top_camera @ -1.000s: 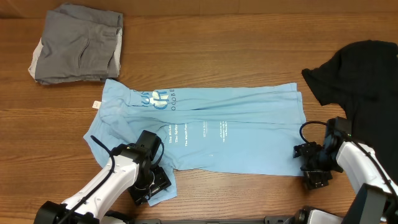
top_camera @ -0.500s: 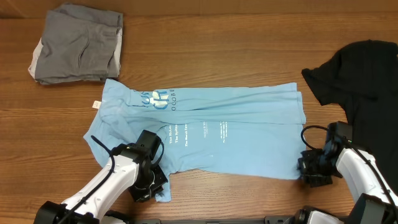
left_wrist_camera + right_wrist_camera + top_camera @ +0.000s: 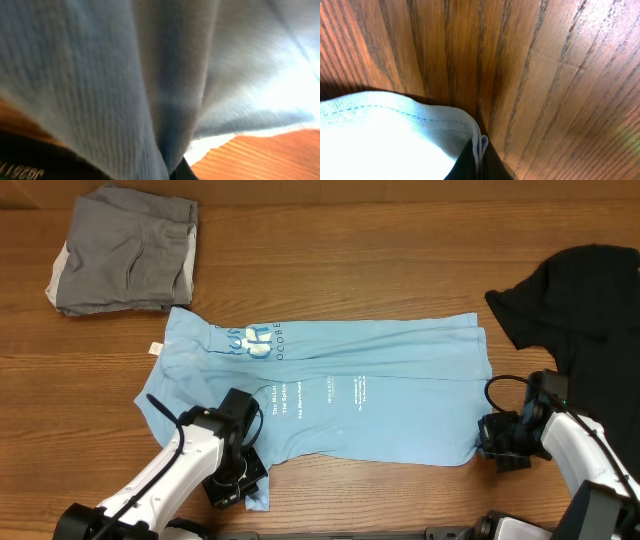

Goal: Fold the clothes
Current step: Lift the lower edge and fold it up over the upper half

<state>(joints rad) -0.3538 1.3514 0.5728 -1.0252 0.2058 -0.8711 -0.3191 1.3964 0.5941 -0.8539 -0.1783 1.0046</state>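
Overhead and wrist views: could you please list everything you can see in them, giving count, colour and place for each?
light blue T-shirt: one, light blue with white lettering, spread lengthwise across the middle of the table.
black garment: one, black, bunched at the right edge.
grey garment: one, grey with a pale strip, folded, far left corner.
table: one, brown wood grain, under everything.
left gripper: one, black on a white arm, at the shirt's near left corner, cloth pinched in it.
right gripper: one, black on a white arm, at the shirt's near right corner, hem pinched in it.
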